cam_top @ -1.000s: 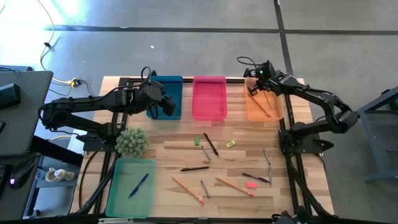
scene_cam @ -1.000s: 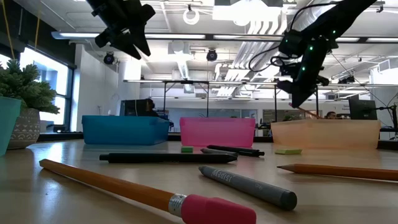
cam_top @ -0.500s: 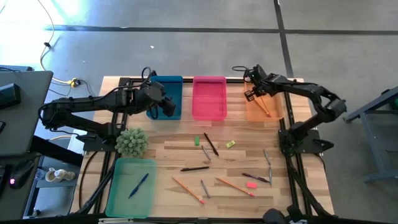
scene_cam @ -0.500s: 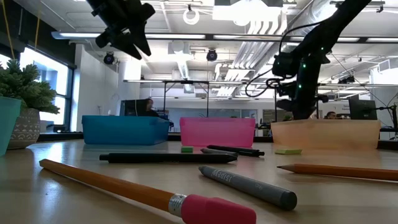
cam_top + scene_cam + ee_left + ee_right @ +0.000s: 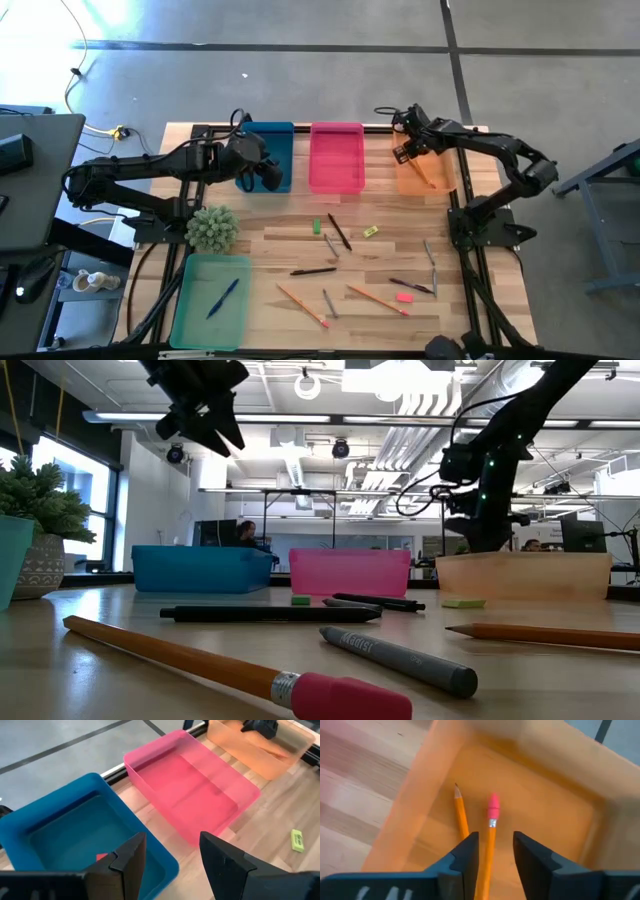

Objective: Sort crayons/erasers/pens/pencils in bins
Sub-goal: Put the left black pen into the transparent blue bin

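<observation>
My right gripper is low inside the orange bin, open. A pencil with a pink eraser end lies between its fingers with a gap on each side. A second pencil lies beside it on the bin floor. My left gripper hangs open above the blue bin, which holds a red eraser. The pink bin sits between the blue and orange bins. The green bin at the near left holds a blue pen.
Loose on the wood lie pens, pencils, grey crayons and erasers. A potted plant stands near the green bin's far end.
My right gripper has gone down into the orange bin and a little toward the table's near edge, tipping steeper, and the pencil it carried has come down with it. The gripper is moving and opening now.
</observation>
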`<state>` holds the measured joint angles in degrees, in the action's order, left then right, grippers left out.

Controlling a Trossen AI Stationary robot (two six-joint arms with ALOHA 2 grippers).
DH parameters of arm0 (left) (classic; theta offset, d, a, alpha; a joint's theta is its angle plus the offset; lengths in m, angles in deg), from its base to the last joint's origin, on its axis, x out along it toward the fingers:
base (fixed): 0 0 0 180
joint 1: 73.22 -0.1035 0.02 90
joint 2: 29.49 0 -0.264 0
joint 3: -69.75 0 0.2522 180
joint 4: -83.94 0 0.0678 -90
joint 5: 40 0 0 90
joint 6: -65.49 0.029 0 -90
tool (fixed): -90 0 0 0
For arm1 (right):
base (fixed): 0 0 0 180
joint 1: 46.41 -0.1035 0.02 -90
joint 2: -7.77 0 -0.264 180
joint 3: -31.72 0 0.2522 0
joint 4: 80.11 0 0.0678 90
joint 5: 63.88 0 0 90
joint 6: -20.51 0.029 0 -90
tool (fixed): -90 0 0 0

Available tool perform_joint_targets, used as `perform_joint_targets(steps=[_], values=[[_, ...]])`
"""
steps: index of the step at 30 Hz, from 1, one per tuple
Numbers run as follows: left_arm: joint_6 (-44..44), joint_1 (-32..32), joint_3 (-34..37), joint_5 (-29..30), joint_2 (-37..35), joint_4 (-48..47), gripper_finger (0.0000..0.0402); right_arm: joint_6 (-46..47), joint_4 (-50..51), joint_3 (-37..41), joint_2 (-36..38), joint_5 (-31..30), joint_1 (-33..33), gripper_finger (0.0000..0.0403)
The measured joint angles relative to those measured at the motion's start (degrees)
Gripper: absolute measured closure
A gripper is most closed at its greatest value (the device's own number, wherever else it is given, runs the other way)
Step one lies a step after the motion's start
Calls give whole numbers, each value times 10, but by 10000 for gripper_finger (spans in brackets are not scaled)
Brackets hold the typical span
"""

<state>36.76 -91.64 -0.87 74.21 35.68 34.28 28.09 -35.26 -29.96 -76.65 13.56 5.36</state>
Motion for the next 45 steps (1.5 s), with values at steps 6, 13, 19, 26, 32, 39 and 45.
perform_joint_targets(steps=[6, 13, 19, 26, 32, 39, 45], values=[[-21, 1, 0, -24, 0, -5, 229, 25, 0, 0, 53, 49, 0, 285], [-21, 2, 0, -83, 0, -8, 204, 104, 0, 0, 130, 146, -9, 284], [2, 19, 0, -141, 0, 5, 186, 166, 0, 0, 187, 153, -72, 284], [15, 54, 0, -190, 0, 55, 195, 255, 0, 0, 216, 114, -167, 284], [15, 86, 0, -240, 0, 79, 201, 313, 1, 0, 214, 91, -248, 284], [14, 138, 0, -255, 0, 79, 202, 392, 0, 0, 214, 49, -338, 284], [4, 184, 0, -253, 0, 79, 202, 467, 0, 0, 214, 12, -410, 284]])
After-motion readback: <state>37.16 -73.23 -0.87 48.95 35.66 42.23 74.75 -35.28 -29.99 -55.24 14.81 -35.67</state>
